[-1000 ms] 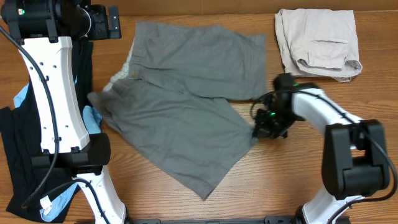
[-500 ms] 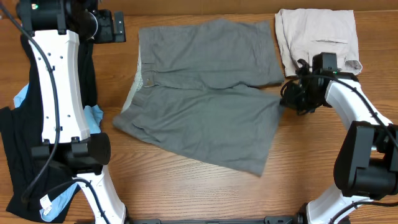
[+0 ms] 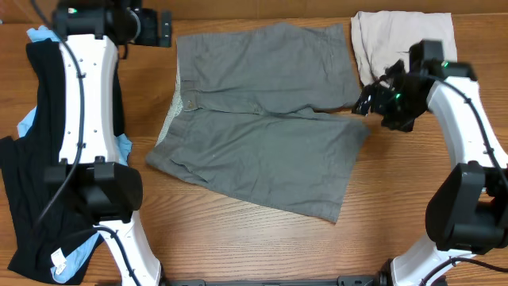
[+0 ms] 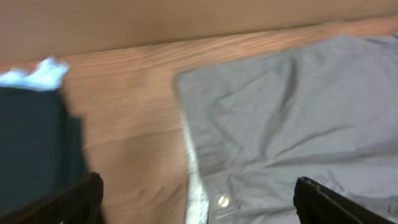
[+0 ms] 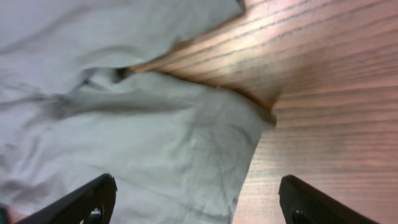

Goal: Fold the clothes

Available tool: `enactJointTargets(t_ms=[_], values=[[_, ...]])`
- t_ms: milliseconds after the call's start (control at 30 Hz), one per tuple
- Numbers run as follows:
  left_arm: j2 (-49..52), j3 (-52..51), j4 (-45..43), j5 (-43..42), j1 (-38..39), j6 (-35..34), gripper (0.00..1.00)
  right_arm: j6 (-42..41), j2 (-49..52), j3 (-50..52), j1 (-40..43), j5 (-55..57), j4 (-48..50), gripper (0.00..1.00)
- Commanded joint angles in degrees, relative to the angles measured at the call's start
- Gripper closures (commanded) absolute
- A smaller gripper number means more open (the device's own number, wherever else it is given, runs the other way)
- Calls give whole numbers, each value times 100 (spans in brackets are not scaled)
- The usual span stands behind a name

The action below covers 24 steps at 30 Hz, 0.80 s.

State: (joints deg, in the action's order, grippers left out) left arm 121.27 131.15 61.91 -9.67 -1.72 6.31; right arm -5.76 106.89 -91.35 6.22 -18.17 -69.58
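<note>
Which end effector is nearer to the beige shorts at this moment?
Right. The right end effector is just beside the beige shorts, at their near left corner; the left end effector is far off, beyond the grey shorts.

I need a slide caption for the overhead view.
Grey shorts lie spread between the open left gripper and right gripper.

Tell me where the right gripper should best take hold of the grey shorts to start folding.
I'd pinch the hem corner of the near leg of the grey shorts, coming in from the right. The shorts lie flat with legs pointing right, and that corner ends free on the table beside the open right gripper.
</note>
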Motion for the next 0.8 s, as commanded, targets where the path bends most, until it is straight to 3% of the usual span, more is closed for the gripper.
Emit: enactJointTargets(t_ms=[0,133,300,467,500,767], values=[[247,-551,-343,-688,254,772,6,22,-103,-802,-63,-76,-463,13],[688,-855,-422,-1095,531,1604,7,24,-103,-1353,-109,-74,-997,13],[1333,-868,-332,-984,824,1814,11,20,-103,-1410,-251,-74,-1029,13],[1786,-870,-190,-968,925,1779,34,20,-103,-1410,-400,20,-1025,13],[1843,-874,-149,-914,925,1674,44,22,-103,-1410,-439,72,-1019,13],[1941,-892,-31,-625,699,1290,56,20,-103,-1405,-472,76,-1003,13]])
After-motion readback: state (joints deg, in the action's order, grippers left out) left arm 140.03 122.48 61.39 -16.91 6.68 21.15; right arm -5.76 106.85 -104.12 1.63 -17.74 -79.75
